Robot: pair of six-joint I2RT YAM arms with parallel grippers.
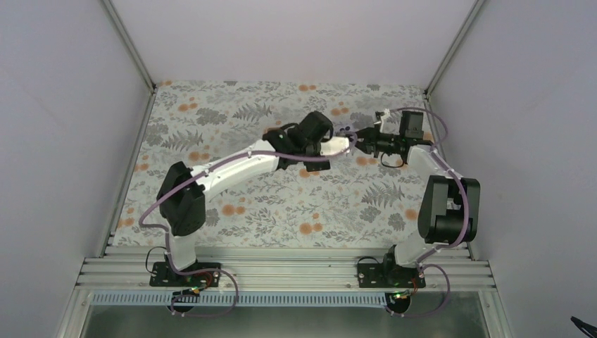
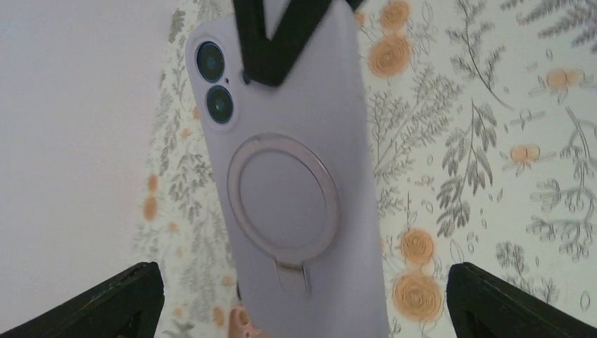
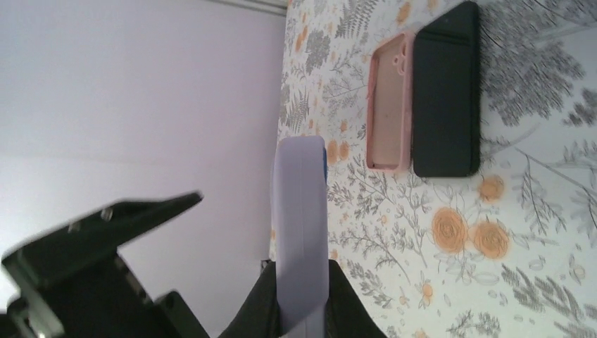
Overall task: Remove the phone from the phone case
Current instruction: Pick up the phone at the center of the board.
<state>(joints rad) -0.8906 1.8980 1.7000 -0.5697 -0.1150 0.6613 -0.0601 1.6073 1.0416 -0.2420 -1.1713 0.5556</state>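
A lavender phone case (image 2: pixel 296 190) with a round ring stand is held up above the table, its back facing the left wrist camera. Two camera lenses (image 2: pixel 215 84) show in its cutout. My right gripper (image 3: pixel 301 303) is shut on one end of the case, seen edge-on in the right wrist view (image 3: pixel 301 211); its black fingers (image 2: pixel 281 42) clamp the lens end. My left gripper (image 2: pixel 303 310) is open, its fingertips (image 2: pixel 105 303) far apart on either side of the case's other end, not touching it. In the top view the case (image 1: pixel 343 146) hangs between both grippers.
A pink empty case (image 3: pixel 388 105) and a black phone (image 3: pixel 445 91) lie side by side on the floral tablecloth (image 3: pixel 535 232). The pink case's corner shows under the lavender case (image 2: pixel 239 324). White walls enclose the table on three sides.
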